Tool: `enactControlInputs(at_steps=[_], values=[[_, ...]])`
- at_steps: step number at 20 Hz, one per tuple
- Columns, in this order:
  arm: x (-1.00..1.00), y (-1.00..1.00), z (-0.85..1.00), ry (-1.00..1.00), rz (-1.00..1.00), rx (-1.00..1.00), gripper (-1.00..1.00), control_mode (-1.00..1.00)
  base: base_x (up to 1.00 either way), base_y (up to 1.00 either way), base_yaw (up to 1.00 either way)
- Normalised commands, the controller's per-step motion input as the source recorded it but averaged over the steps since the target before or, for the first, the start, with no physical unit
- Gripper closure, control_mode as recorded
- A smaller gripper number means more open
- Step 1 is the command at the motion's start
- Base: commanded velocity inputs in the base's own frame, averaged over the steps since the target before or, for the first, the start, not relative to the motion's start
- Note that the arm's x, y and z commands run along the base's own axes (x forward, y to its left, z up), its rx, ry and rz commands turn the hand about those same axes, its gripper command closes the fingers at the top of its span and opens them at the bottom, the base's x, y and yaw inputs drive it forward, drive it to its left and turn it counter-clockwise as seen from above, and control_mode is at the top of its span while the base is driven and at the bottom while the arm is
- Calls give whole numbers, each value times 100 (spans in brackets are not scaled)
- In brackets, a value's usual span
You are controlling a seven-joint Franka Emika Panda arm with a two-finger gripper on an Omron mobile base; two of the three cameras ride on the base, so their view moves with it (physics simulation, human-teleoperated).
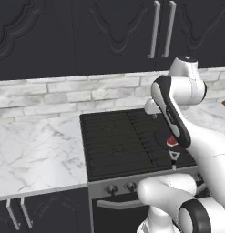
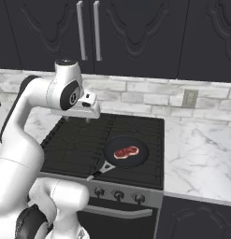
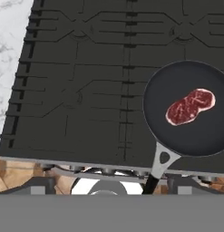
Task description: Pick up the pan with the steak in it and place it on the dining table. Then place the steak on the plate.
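Observation:
The black pan [image 2: 138, 145] sits on the front right of the stove, its short handle [image 2: 102, 170] pointing at the front edge. The red marbled steak [image 2: 126, 151] lies flat in its middle. My gripper [image 2: 77, 119] hangs open and empty above the stove's front, near its middle, well up and left of the pan. From the left base my forearm covers much of the pan [image 1: 161, 135]; the steak [image 1: 171, 141] peeks out beside it. The hand view looks down on the pan [image 3: 164, 90], steak [image 3: 190, 106] and handle [image 3: 161, 162]. The dining table and the plate are out of view.
The black stove [image 2: 75, 144] has raised grates and a row of knobs [image 2: 118, 194] on its front. Marble counter [image 1: 36, 154] runs on both sides of it. Dark wall cabinets hang above a pale brick backsplash with an outlet [image 2: 189, 98].

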Motion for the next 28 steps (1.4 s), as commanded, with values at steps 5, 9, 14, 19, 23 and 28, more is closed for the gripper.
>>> enactControlInputs(at_steps=[5, 9, 14, 19, 23, 28], values=[[-55, -53, -39, -7, -5, 0, -100, -100, 0, 0, 0], [-44, -50, -47, -3, -7, 0, -100, -100, 0, 0, 0], [-28, -42, -57, 0, -10, 2, -100, -100, 0, 0, 0], [-11, -26, -63, 0, -11, 2, -100, -100, 0, 0, 0], [-1, -14, -56, 0, -12, 4, -100, -100, 0, 0, 0], [0, -1, -46, 0, -12, 5, -100, -100, 0, 0, 0]])
